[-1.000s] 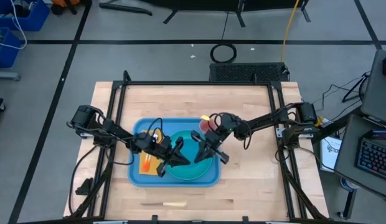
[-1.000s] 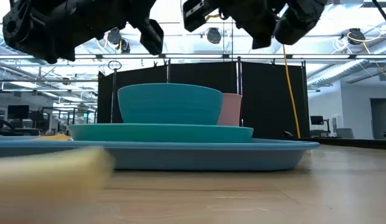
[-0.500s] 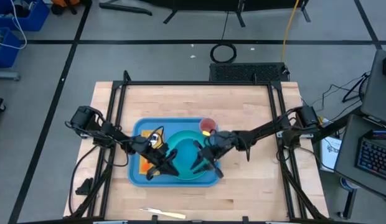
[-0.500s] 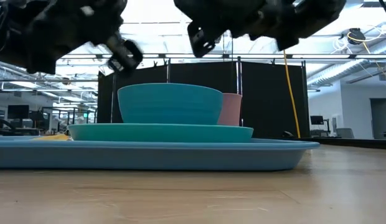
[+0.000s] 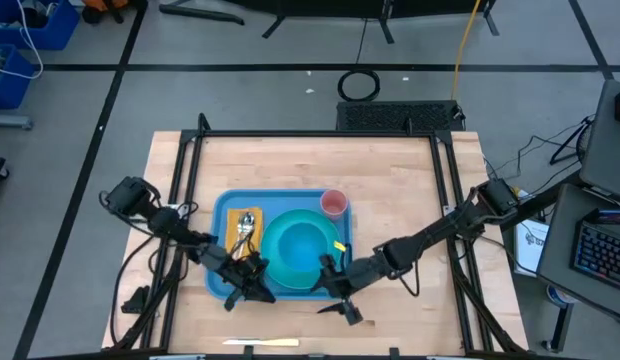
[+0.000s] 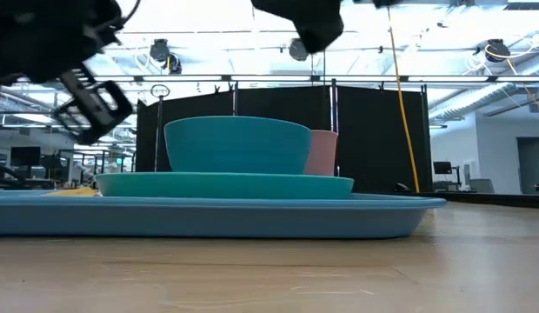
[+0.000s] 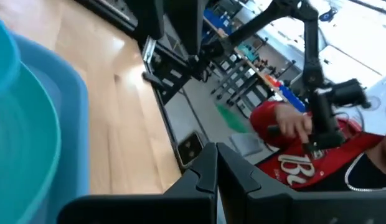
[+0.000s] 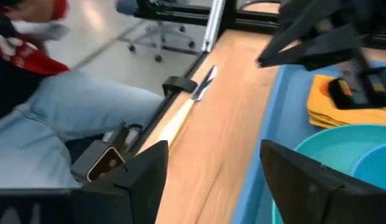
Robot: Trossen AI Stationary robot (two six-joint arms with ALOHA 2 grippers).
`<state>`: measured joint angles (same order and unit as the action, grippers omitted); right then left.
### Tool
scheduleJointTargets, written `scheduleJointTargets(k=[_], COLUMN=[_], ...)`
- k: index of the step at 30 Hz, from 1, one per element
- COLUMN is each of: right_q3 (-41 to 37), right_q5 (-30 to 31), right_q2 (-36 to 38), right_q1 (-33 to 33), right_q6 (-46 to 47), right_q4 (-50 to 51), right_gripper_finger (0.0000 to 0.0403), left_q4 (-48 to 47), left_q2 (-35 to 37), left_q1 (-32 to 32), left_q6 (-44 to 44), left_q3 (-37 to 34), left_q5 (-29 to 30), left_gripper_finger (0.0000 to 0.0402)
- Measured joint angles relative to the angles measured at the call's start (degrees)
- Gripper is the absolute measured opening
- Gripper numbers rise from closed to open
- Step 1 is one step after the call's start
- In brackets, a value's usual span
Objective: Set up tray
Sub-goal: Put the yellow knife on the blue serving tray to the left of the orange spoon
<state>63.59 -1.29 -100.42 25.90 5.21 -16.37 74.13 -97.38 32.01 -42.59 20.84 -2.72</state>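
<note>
- The tray (image 5: 222, 210) is set flat on the wooden worktop (image 5: 310, 165), towards the near edge and a little left of centre.
- A round teal plate (image 5: 275, 270) is carried on the tray, and a teal bowl (image 5: 300, 245) is seen on the plate.
- A pink cup (image 5: 333, 203) is placed upright in the far right corner of the tray, just beside the plate.
- An orange napkin (image 5: 230, 228) is laid along the left side of the tray, with a metal spoon on it.
- The left hand (image 5: 258, 293) is held over the near left corner of the tray, with its fingers (image 7: 208, 171) pressed together and nothing between them.
- The right hand (image 5: 340, 298) is held at the near right edge of the tray, with its fingers (image 8: 146, 171) spread wide and nothing gripped.
- A pale knife (image 5: 258, 343) is seen on the worktop at the near edge, well apart from the tray.
- A person in red and jeans (image 8: 68, 106) is seen beyond the worktop.
</note>
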Motion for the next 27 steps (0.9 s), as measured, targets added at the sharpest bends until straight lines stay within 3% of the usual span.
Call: scheduleJointTargets(k=[4,12,18,22,27], right_q3=[4.5,9.92,23.77,35.52,49.17], right_q5=[1.23,0.97,-3.71,-7.73,-7.52], right_q2=[0.0,-4.22,-15.93,-23.7,-32.0], right_q1=[1.37,1.32,0.73,1.25,2.58], right_q6=[1.73,5.9,7.38,6.59,6.53], right_q4=[5.61,9.02,20.24,26.69,39.79], right_gripper_finger=[0.0235,0.0229,0.0235,0.0232,0.0229], left_q4=[-2.13,-26.84,-45.25,-58.93,-68.63], left_q2=[0.02,0.0,0.0,0.0,0.0], left_q1=[4.52,14.43,18.61,21.68,25.95], left_q6=[-0.29,0.68,3.09,3.69,3.23], left_q3=[0.47,9.11,18.04,23.56,27.93], left_q5=[4.76,17.67,21.34,27.85,35.87], left_gripper_finger=[0.0002,0.0001,0.0001,0.0001,0.0002])
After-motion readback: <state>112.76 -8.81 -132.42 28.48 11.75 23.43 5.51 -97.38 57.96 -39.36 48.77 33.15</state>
